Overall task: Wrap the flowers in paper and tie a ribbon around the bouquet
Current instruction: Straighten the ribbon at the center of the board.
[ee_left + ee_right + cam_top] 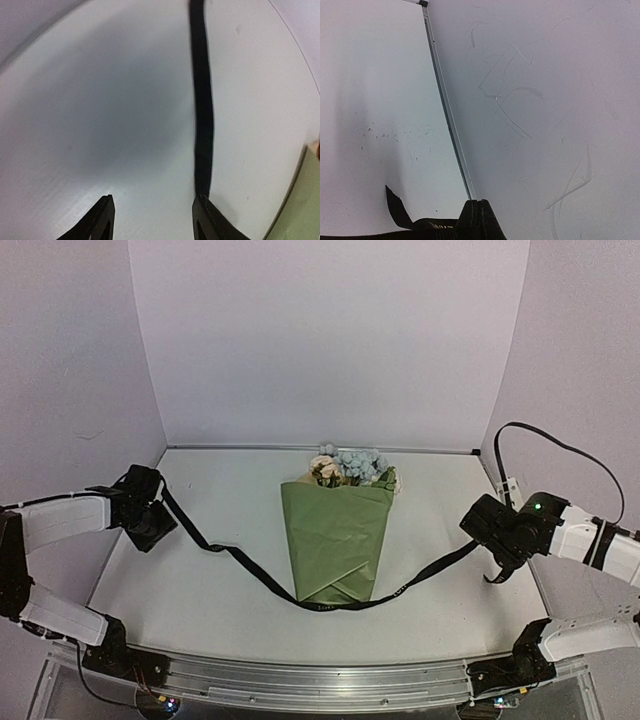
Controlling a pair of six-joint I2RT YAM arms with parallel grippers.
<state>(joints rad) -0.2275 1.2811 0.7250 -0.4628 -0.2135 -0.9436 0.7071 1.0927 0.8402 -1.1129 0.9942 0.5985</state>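
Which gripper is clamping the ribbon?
The right gripper: shut on the ribbon end. The left gripper stands open, ribbon by one finger.

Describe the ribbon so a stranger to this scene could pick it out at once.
On the white table, find the olive-green paper bouquet at the centre. The ribbon is the long black strip lying across the table past the cone's near tip. Unlike the black cable arching above the right arm, it is flat and bears pale lettering.

Left end effector hangs with jaws parted; right end effector is clamped tight.
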